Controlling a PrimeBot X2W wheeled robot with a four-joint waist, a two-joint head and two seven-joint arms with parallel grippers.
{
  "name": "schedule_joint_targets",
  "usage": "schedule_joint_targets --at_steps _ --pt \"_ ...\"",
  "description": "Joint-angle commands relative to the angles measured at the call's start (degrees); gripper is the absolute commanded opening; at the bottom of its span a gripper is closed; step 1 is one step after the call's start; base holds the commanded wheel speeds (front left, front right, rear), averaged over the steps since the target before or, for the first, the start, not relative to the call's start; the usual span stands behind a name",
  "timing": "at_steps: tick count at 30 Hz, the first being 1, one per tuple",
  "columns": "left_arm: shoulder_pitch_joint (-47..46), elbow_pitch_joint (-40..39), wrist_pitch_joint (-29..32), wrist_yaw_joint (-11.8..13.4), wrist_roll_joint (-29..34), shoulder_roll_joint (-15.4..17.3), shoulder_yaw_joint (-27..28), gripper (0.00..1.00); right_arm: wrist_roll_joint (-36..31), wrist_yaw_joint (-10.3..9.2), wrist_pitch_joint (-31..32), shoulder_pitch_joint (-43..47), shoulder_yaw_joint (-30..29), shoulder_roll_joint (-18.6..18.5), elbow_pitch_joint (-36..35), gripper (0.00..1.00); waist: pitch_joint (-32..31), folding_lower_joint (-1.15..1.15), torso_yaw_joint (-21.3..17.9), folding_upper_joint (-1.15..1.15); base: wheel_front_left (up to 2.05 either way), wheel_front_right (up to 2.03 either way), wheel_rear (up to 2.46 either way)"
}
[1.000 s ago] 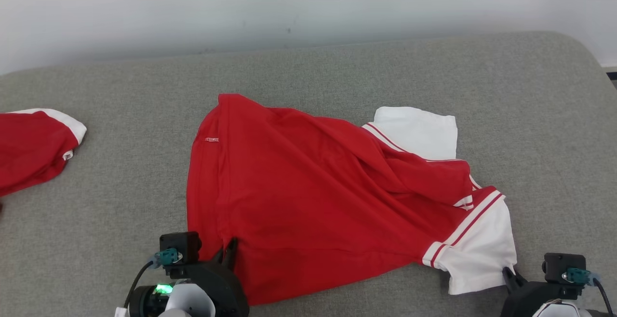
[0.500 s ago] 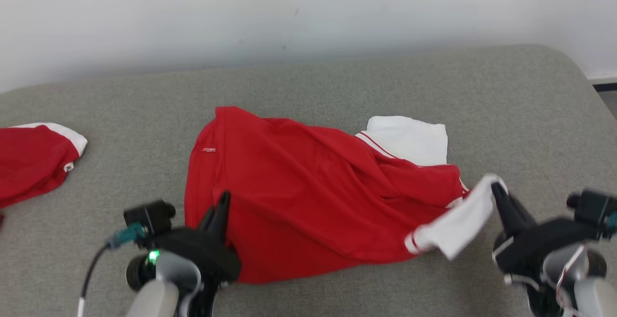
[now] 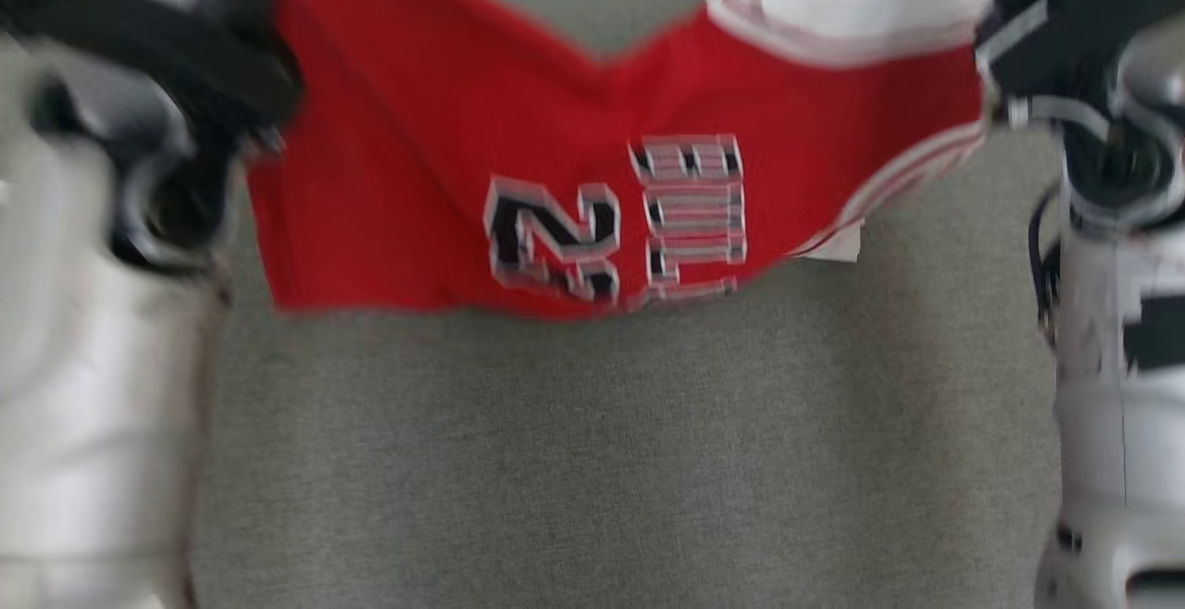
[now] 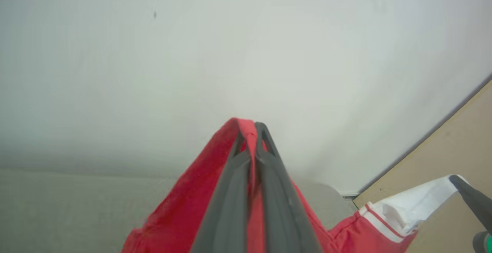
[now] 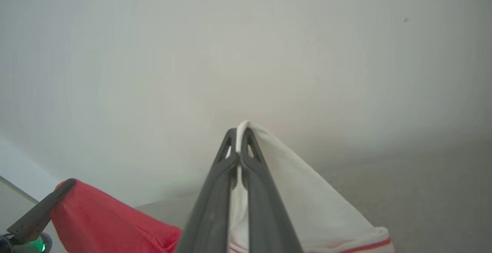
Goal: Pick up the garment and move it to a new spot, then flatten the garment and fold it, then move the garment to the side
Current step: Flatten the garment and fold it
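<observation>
The garment [image 3: 444,155] is a red jersey with white sleeves and a black-and-white number print facing me. It hangs stretched between both raised arms above the grey padded surface [image 3: 602,452], and the view is blurred. My left gripper [image 4: 251,128] is shut on a red edge of the garment [image 4: 180,214]. My right gripper [image 5: 239,132] is shut on the tip of a white sleeve [image 5: 300,191]. The lower hem hangs close to the surface; I cannot tell whether it touches.
My pale forearms stand at both sides of the head view, the left [image 3: 83,387] and the right [image 3: 1120,387]. A plain white wall [image 4: 230,53] is behind the garment. A tan floor strip [image 4: 453,149] shows past the surface's end.
Both arms have risen and lifted the garment off the grey surface, so its number print now faces me. The head camera has shifted, and the second red garment at the left has left view.
</observation>
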Motion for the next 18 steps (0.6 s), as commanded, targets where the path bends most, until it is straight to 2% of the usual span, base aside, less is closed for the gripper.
schedule_joint_targets --at_steps 1,3,4,6,13,16,17,18 --pt "-4.35 -0.47 -1.36 -0.08 1.12 1.40 0.64 0.00 -0.57 -0.09 0.58 -4.08 0.85 0.50 1.50 0.00 7.29 -0.01 -2.43 -0.01 0.00 0.00 0.00" --pt "-9.43 0.45 -4.35 -0.10 2.62 2.16 1.20 0.00 -1.85 -0.09 -0.96 -10.47 1.49 0.43 4.49 0.00 10.32 -0.01 -2.76 -0.01 0.00 0.00 0.00" --pt "-9.43 0.45 -4.35 -0.10 2.62 2.16 1.20 0.00 -1.85 -0.09 -0.96 -10.47 1.49 0.43 4.49 0.00 10.32 -0.01 -2.76 -0.01 0.00 0.00 0.00" --pt "-14.34 1.64 -7.42 0.10 4.17 3.01 1.57 0.00 -3.06 -0.09 -4.15 -16.48 0.97 1.09 8.07 0.00 13.09 -0.01 -3.43 -0.01 0.00 0.00 0.00" --pt "-28.11 6.83 -20.56 -0.66 7.94 4.94 3.30 0.00 -5.85 -0.09 -24.60 -34.03 -2.86 2.32 20.03 0.00 16.57 -0.01 -5.05 -0.01 0.00 0.00 0.00" --pt "-33.80 8.28 -24.57 -0.69 7.44 5.26 5.44 0.00 -6.79 -0.09 -33.10 -40.86 -4.84 2.52 24.32 0.00 17.07 -0.01 -5.51 -0.01 0.00 0.00 0.00" --pt "-37.17 8.60 -25.82 -0.97 6.73 5.01 7.26 0.00 -7.71 -0.09 -38.22 -45.04 -6.36 2.45 26.27 0.00 17.74 -0.01 -5.71 -0.01 0.00 0.00 0.00" --pt "-38.45 8.65 -26.25 -1.18 6.51 4.86 7.98 0.00 -8.28 -0.09 -39.79 -46.56 -6.70 2.49 27.02 0.00 18.15 -0.01 -5.80 -0.01 0.00 0.00 0.00"
